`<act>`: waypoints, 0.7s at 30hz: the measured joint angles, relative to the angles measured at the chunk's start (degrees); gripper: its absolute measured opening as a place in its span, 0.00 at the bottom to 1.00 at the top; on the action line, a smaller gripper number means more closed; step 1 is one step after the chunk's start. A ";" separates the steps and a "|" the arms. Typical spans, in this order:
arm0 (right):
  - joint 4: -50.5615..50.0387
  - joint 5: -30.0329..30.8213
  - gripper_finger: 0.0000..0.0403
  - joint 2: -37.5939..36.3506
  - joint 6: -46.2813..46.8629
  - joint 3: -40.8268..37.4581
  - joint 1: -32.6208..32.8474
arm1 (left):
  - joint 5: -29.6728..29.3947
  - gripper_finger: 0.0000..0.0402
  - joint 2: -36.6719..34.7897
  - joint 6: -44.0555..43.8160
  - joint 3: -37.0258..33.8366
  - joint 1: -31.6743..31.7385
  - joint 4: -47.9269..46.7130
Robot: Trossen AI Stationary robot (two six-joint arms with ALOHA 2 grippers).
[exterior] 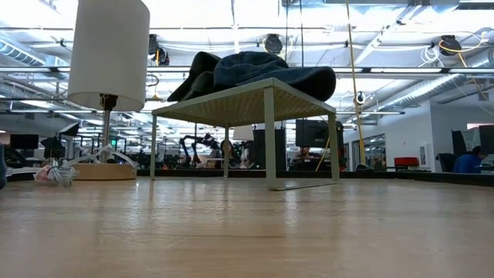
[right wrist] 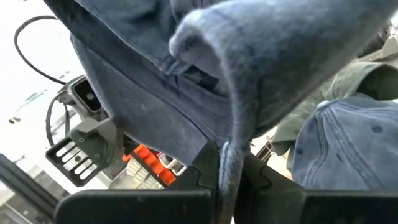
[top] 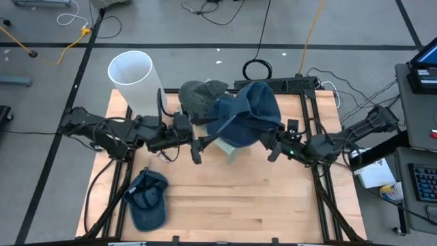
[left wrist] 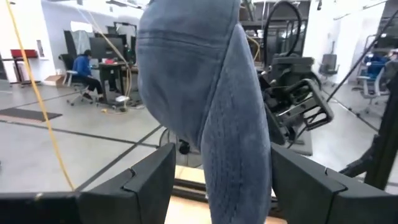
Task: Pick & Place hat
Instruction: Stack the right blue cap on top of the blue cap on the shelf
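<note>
No brand, label or lettering can be read on anything here, and no container shows among the things on the counter.

Nearest the front edge of the pale wooden counter (top: 232, 198), toward its left corner, a faded blue denim baseball cap (top: 148, 198) lies by itself, well apart from both arms.

Farther in, near the middle, the two dark arms reach toward each other at a small white wire-mesh stand (exterior: 262, 96) with thin legs. The left gripper (top: 197, 147) is at the stand's left side with its jaws wide apart; in the left wrist view a fold of blue denim hangs down between its fingers (left wrist: 146, 180), and whether it touches them cannot be told. The right gripper (top: 272, 145) is at the stand's right side, jaws pressed together on a thin hanging edge of the dark blue denim hat (top: 249, 116).

That blue hat is held in the air above the stand, and another blue cap lies on the stand. Beside it, on the left and far part of the stand, sits a grey-green fabric hat (top: 200, 96), touching that other blue cap.

Beyond them, at the far left of the counter, stands a table lamp with a white cylindrical shade (top: 133, 80) on a round wooden base (exterior: 96, 171).
</note>
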 joint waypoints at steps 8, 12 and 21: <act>0.10 -4.15 0.01 2.99 3.16 -0.02 -1.99 | 0.34 0.62 2.05 -0.28 -0.02 1.09 0.32; -0.39 -4.51 0.01 4.53 5.22 -0.02 -1.99 | 0.10 0.62 2.18 -1.27 -0.02 1.20 0.09; -0.54 -4.31 0.01 5.01 5.56 -0.02 -1.90 | -0.38 0.29 2.15 -4.31 -0.02 0.46 0.08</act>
